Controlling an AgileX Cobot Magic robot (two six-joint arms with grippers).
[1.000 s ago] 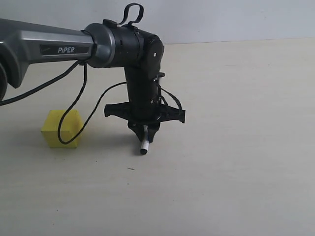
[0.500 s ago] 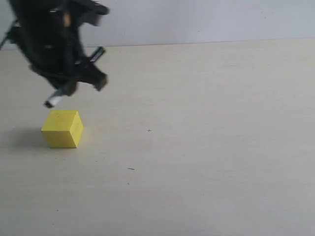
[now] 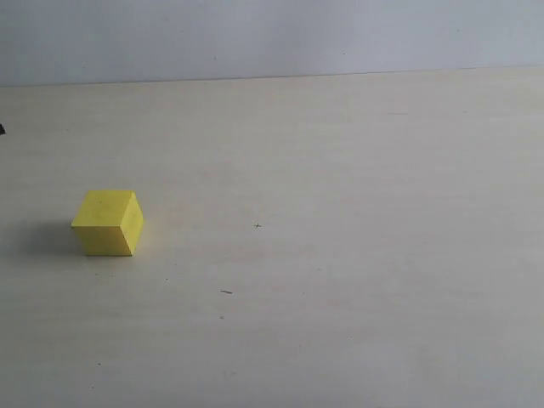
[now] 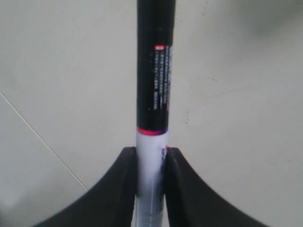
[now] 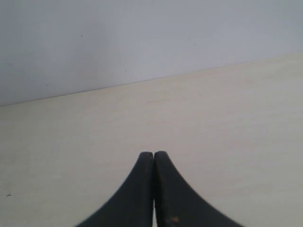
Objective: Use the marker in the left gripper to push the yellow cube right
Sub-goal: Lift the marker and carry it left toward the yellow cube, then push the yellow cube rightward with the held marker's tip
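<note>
The yellow cube (image 3: pixel 108 222) rests alone on the pale tabletop at the left of the exterior view. Neither arm shows there apart from a dark speck at the left edge. In the left wrist view my left gripper (image 4: pixel 150 153) is shut on the marker (image 4: pixel 155 85), clamping its white barrel, with the long black printed part sticking out beyond the fingertips. The cube is out of that view. My right gripper (image 5: pixel 154 154) is shut with nothing between its fingers, facing bare table and wall.
The light wooden table (image 3: pixel 357 255) spreads to the right of the cube, with a grey wall (image 3: pixel 272 34) behind its far edge. A thin line (image 4: pixel 42 137) crosses the surface below the left gripper.
The left arm with the marker has swung from the middle of the table leftward, past above the cube, and out of the exterior view. The cube has stayed where it was.
</note>
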